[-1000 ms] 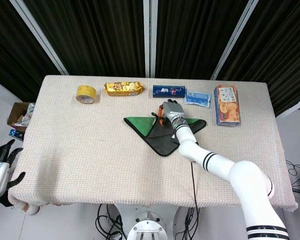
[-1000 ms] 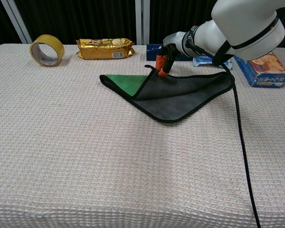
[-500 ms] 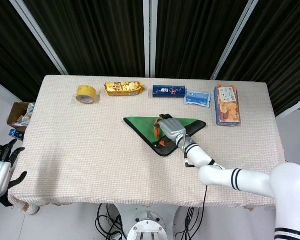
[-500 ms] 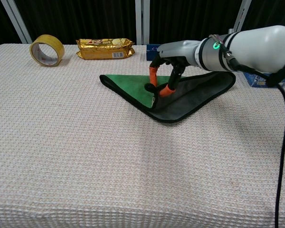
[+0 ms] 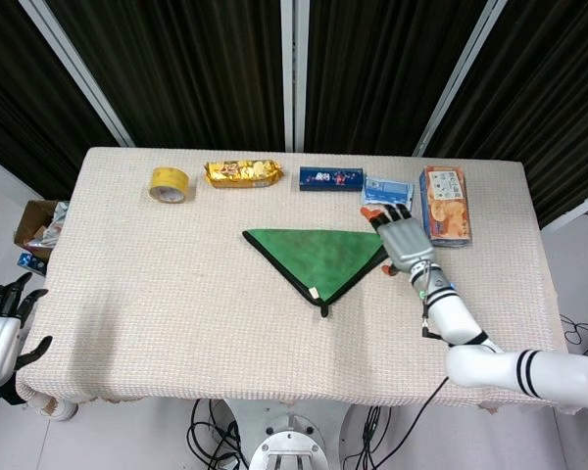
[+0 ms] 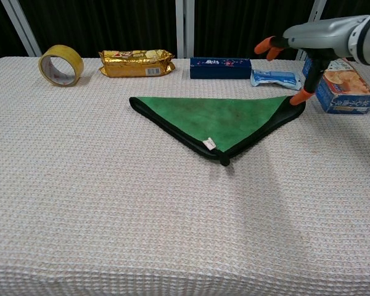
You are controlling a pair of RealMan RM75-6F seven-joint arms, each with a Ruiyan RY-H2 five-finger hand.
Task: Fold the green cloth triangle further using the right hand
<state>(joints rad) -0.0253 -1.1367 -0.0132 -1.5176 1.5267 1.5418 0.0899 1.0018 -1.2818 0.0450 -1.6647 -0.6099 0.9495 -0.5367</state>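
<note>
So the green cloth (image 6: 219,117) is laid flat as a triangle; nothing is held by the spread right hand (image 5: 404,238) beside its corner.

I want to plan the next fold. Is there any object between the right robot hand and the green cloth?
Nothing visible. The right robot hand is open beside the right corner of the green cloth, with the light blue pouch and the orange box near that corner.

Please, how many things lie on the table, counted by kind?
Cloth: 1, the green cloth triangle
Tape: 1, the yellow tape roll
Snack packs: 4, the gold packet, dark blue box, light blue pouch, orange box
Total: 6
</note>
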